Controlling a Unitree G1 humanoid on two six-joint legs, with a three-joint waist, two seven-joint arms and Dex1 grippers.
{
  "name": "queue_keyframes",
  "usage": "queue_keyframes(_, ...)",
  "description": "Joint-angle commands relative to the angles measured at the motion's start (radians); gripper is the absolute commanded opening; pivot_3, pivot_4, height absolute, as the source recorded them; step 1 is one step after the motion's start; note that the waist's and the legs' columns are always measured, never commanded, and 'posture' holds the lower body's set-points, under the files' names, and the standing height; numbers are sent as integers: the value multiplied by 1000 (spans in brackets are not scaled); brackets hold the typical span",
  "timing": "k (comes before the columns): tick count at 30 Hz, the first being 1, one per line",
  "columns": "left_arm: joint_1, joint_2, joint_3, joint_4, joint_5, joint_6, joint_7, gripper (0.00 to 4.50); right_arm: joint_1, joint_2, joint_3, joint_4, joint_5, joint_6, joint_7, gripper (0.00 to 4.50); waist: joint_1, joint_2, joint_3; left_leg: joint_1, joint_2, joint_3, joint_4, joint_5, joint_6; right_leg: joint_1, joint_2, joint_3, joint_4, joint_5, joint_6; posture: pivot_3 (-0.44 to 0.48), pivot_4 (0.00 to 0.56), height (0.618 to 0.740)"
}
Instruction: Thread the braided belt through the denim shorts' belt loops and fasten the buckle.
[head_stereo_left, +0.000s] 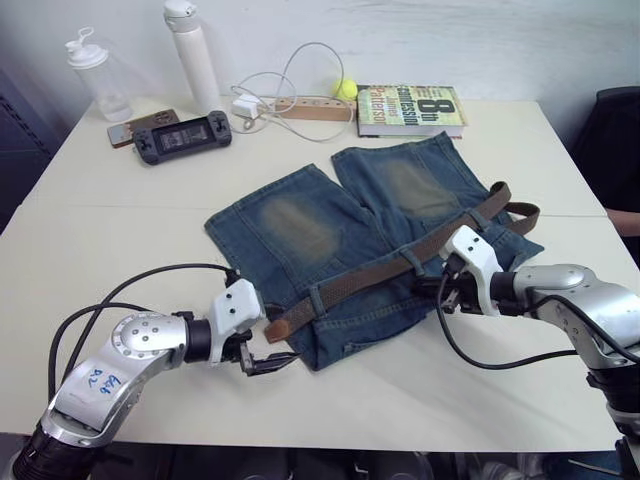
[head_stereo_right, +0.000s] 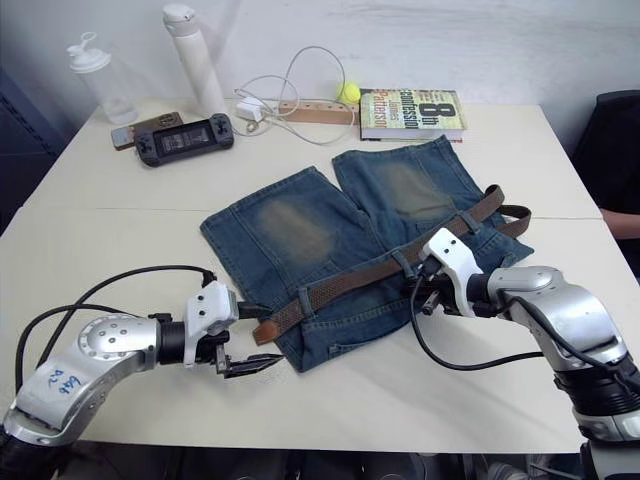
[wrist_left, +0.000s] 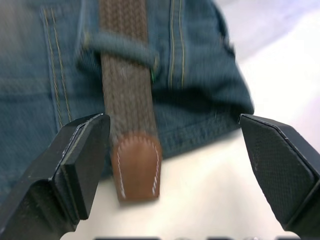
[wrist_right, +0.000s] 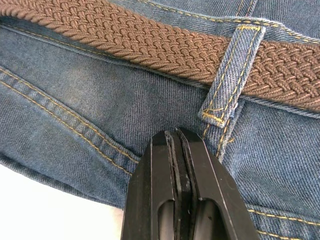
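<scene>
1. The left hand is holding its two black fingers wide apart.
2. The braided belt is passing under a belt loop on the denim shorts.
3. The belt's leather tip is lying between the fingers, reaching onto the white surface.

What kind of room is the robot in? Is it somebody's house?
Probably an office or lab workroom, not surely a house. A plain white table against a bare wall holds a book, a handheld game console, a power strip and water bottles.
</scene>
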Motion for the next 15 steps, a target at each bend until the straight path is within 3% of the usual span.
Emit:
queue_keyframes(1, 2, -8, -36, -23, 55, -31, 32, 4500, 15, 9, 7, 12, -36, 25, -28, 60, -1, -2, -1, 0, 0, 0, 0, 0, 0, 0, 0, 0, 0, 0, 0, 0, 150, 735)
queue_keyframes(9, 36, 67, -127, 91, 283, -242, 19, 4500, 16, 19, -6, 1, -37, 33, -43, 60, -2, -2, -2, 0, 0, 0, 0, 0, 0, 0, 0, 0, 0, 0, 0, 0, 150, 735)
queue_keyframes(12, 47, 75, -135, 128, 292, -262, -4, 3656, 8, 23, -5, 4, -42, 35, -44, 0, -3, -2, -3, 1, 0, 0, 0, 0, 0, 0, 0, 0, 0, 0, 0, 0, 150, 735)
queue_keyframes(15, 40, 64, -136, 163, 290, -248, -12, 2303, -1, 24, -5, 7, -46, 34, -44, 0, -3, -1, -5, 2, 0, 0, -1, 0, 0, 0, -1, 0, 0, 0, 0, 0, 150, 735)
